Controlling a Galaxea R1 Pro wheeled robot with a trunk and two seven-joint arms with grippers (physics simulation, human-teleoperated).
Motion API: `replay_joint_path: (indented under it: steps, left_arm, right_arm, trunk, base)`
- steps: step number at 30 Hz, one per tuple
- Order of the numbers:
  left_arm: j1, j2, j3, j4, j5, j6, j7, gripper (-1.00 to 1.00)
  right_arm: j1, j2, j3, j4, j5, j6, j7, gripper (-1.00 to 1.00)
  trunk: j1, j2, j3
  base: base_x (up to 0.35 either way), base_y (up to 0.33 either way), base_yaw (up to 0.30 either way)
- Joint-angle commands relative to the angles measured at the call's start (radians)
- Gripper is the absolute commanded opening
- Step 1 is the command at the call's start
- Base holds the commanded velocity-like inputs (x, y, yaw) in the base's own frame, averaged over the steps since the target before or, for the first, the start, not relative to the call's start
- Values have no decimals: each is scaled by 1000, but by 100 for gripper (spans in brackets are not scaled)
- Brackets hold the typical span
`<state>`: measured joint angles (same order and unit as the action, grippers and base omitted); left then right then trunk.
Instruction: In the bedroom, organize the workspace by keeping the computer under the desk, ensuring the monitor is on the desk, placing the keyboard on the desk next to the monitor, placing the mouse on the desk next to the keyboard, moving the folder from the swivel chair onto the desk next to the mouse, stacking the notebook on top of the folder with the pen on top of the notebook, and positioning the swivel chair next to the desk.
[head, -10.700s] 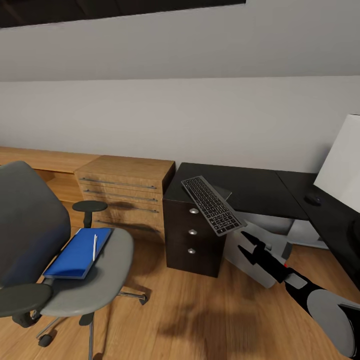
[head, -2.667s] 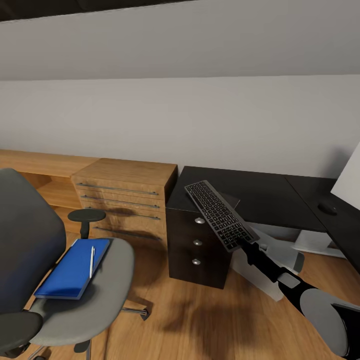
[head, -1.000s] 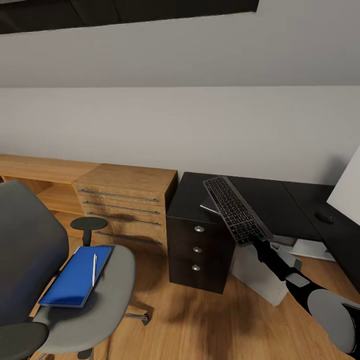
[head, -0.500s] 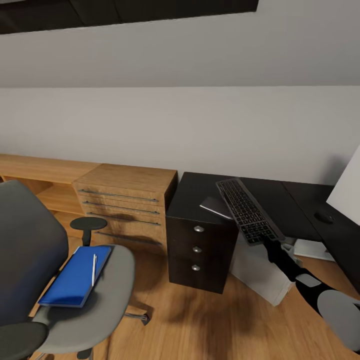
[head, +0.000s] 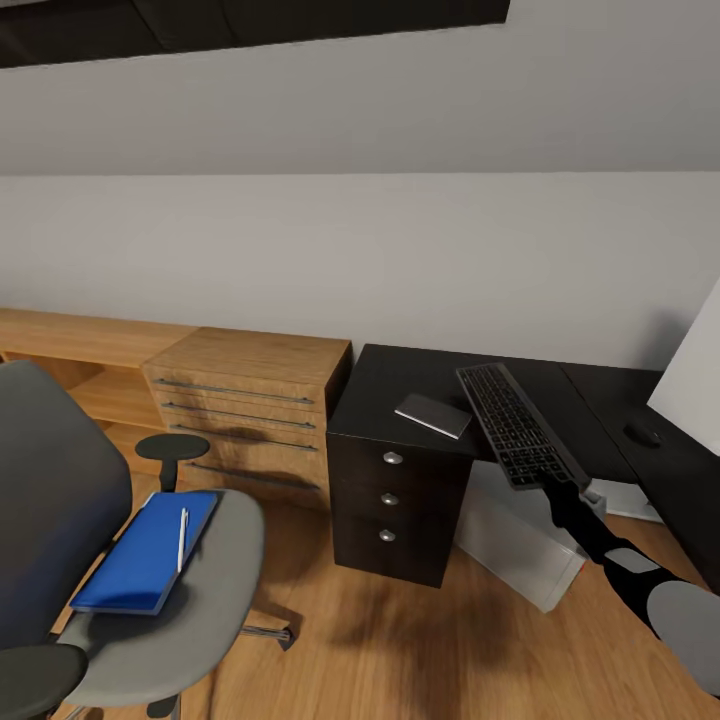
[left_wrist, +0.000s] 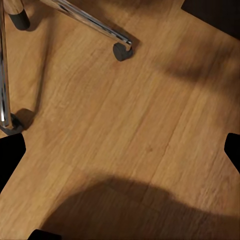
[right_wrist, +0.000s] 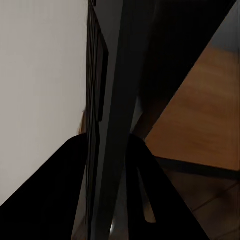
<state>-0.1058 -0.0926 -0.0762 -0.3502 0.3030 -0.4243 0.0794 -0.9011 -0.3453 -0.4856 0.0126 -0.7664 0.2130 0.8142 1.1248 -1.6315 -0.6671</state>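
Keyboard (head: 522, 426) sits right of centre in your head view, tilted above the desk (head: 400, 375), its near end pinched by your right gripper (head: 556, 487). The notebook (head: 433, 415) seems to lie flat just beside it; folder (head: 142, 551) and pen (head: 183, 525) rest on the swivel chair (head: 200, 600), lower left.

Keyboard (head: 520, 425): I see it slim and dark grey with black keys, tilted in the air over the table's front edge, its near end clamped in my right hand (head: 562, 487).
Notebook (head: 433, 415): thin, dark grey, lying flat on the table above the drawers.
Mouse (head: 641, 435): small and black, on the table's right wing.
Monitor (head: 692, 375): I only catch a pale slanted panel at the right edge.
Folder (head: 147, 551): bright blue, flat on the chair seat.
Pen (head: 183, 526): white, resting on the folder.
Swivel chair (head: 60, 500): grey, black armrests, well apart from the table.
Table (head: 560, 395): black, three silver-knobbed drawers.
Computer (head: 520, 545): light grey case on the floor under the table.
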Motion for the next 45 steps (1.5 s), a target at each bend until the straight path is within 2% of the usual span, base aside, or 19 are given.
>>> replay_joint_path:
  steps: [1,11,20,29,33,38,40,45]
  left_arm:
    - [0,1,-8,0,4,-4,8,100]
    - [0,-1,-8,0,4,-4,8,100]
    - [0,0,-8,11,4,-4,8,100]
    - [0,0,-10,18,4,-4,8,100]
    - [0,-1,-10,18,4,-4,8,100]
    - [-1,-1,-10,19,4,-4,8,100]
    - [0,-1,-10,19,4,-4,8,100]
    - [-1,-1,-10,19,4,-4,8,100]
  right_arm:
    - [-1,-1,1,1,-11,9,-2,-100]
    - [-1,-1,-4,1,-11,9,-27,-100]
    - [-1,-1,-36,1,-11,5,-53,-100]
    - [-1,-1,-41,1,-11,1,-56,-100]
    - [-1,-1,-41,1,-10,-38,-59,-100]
    - [-1,5,-42,2,-10,-176,-92,-100]
    - [-1,6,-42,3,-11,-208,-109,-100]
    - [-1,8,-42,3,-12,-235,-127,-100]
  trunk:
    - [0,0,-1]
    - [0,0,-1]
    - [0,0,-1]
    - [0,0,-1]
    - [0,0,-1]
    - [0,0,-1]
    - [0,0,-1]
    - [0,0,-1]
  base:
    - [0,-2,0]
    - [0,0,0]
    - [0,0,0]
    - [0,0,0]
    - [0,0,0]
    - [0,0,0]
    - [0,0,0]
    - [0,0,0]
